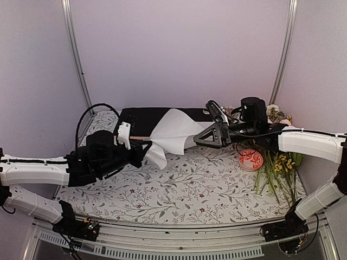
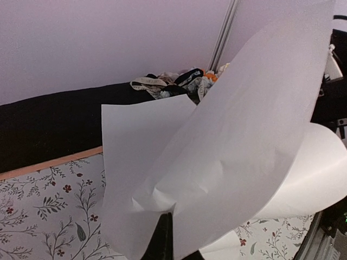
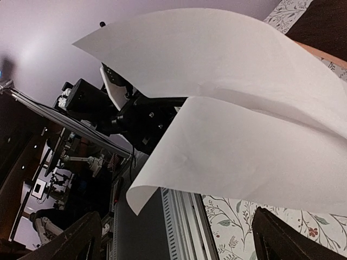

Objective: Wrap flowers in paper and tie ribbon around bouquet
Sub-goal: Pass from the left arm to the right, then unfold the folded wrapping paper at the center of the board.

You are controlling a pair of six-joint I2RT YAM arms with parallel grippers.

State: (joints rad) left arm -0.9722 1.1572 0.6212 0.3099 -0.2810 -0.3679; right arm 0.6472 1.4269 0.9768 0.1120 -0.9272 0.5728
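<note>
Pincer on the left point(image 1: 142, 147) is shut on the edge of the paper point(image 1: 173, 132), holding the white sheet up off the bench point(image 1: 179, 189), maybe so it can be spread flat, while the right pincer point(image 1: 199, 138) sits wide open beside it.

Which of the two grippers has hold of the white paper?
The left gripper: it is shut on a lower corner of the paper, while the right gripper stands wide open beside the sheet.

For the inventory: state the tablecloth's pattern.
Tablecloth: white, leafy vines, small red flowers; top external view.
</note>
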